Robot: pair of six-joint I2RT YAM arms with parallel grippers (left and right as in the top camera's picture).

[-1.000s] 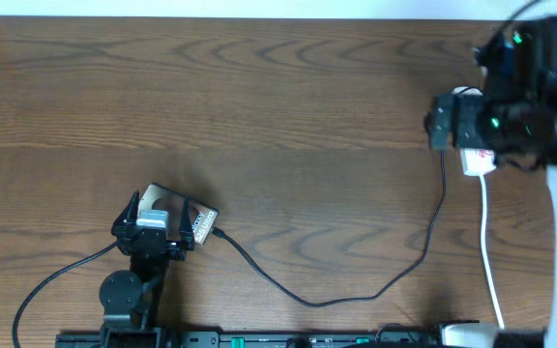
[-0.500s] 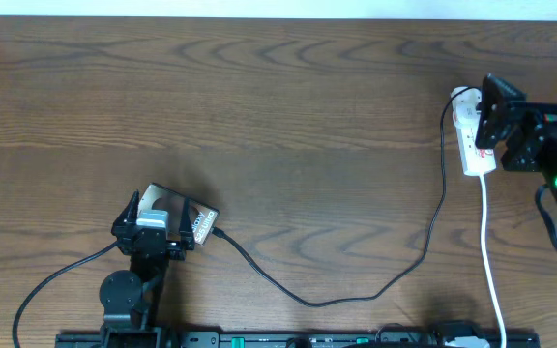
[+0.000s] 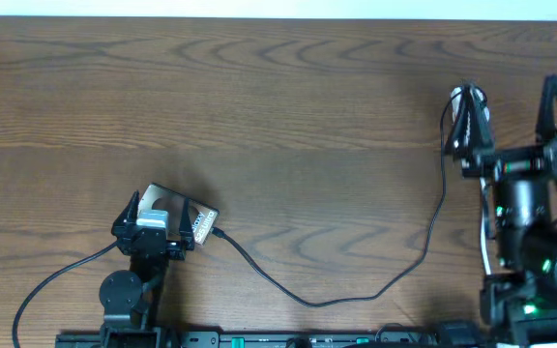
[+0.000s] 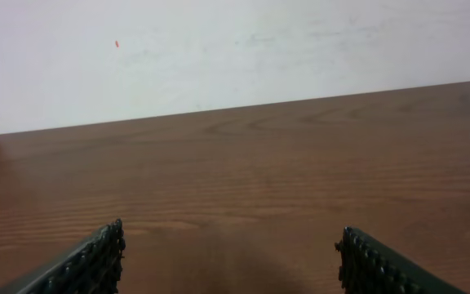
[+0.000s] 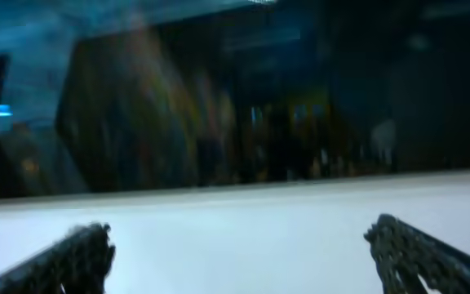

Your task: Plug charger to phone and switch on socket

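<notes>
The jaws of the left gripper (image 3: pixel 158 217) are held wide apart. In the left wrist view only bare table (image 4: pixel 235 180) is seen between its fingers (image 4: pixel 96 257), and nothing is gripped there. The jaws of the right gripper (image 3: pixel 507 89) are spread just as wide, and nothing is seen between them. The right wrist view is too blurred for more to be told.

Seen from above, the phone (image 3: pixel 199 222) is found at about 8 o'clock on the table. It is laid flat and a little turned, with its white label end pointed to 4 o'clock. The left gripper is placed right over it. The phone is not touched by the fingers.

The small tip of the charger (image 3: pixel 442 188) is set against the label end of the phone. From there the thin black cable is laid in a long dip toward 6 o'clock. It is then led up toward 2 o'clock, to the socket (image 3: pixel 480 97).

The socket is found at about 2 o'clock on the table. Most of it is hidden under the right arm, and only its far white end is seen. One finger of the right gripper is seen across it. Its white cord (image 3: pixel 488 253) is run down toward 5 o'clock beside the arm. Whether the switch is on cannot be told.
</notes>
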